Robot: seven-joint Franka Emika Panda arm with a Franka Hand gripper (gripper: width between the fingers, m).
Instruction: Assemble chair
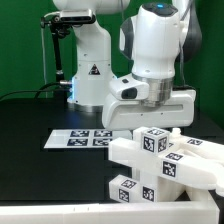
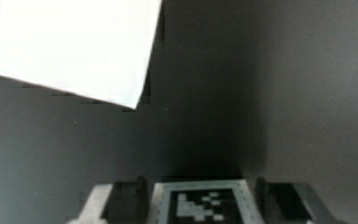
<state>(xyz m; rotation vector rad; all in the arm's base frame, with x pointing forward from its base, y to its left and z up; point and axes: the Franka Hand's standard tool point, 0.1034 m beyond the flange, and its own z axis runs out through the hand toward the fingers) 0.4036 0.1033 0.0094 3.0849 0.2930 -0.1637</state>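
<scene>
Our hand (image 1: 152,118) hangs low behind the cluster of chair parts (image 1: 165,160) at the exterior view's right, its white body just above the topmost tagged block (image 1: 152,141). From outside we cannot see the fingertips, but in the wrist view a tagged white piece (image 2: 197,202) shows between two grey finger shapes, and the jaws have closed on it.

To do this step well, we judge that we should keep the hand square to the block's flat faces, centre the tag between the fingers, and confirm firm contact on both sides before lifting. The neighbouring pieces lie touching one another, so a skewed pull could drag them along. Beyond, the marker board (image 1: 80,138) lies flat on the dark worktop (image 1: 30,120), well clear.
</scene>
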